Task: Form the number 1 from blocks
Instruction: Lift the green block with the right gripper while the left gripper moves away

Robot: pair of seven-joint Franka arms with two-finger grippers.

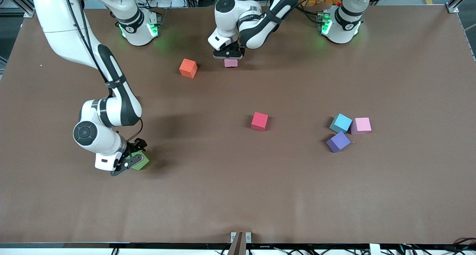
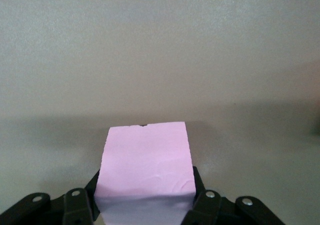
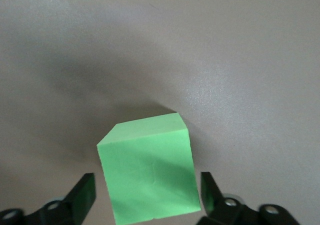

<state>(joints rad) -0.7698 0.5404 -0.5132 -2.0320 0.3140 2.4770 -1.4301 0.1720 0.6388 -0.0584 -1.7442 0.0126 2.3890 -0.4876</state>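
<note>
Hardly any of the numeral exists yet. At the right arm's end, the right gripper [image 1: 134, 159] straddles a bright green foam cube [image 1: 141, 162] on the table, fingers apart with gaps showing. Mid-table, near the bases, the left gripper [image 1: 229, 56] clamps a light pink foam cube [image 1: 230, 63]. The red foam cube [image 1: 259, 121], purple foam cube [image 1: 338, 141] and second pink foam cube [image 1: 361, 125] lie scattered, unplaced.

The brown worktop [image 1: 238, 195] carries a red block [image 1: 259, 121] at its centre. An orange cube [image 1: 188, 68] lies toward eleven o'clock. At three o'clock cluster a light blue cube [image 1: 341, 123], a light pink block [image 1: 361, 125] and a purple block [image 1: 338, 141].
</note>
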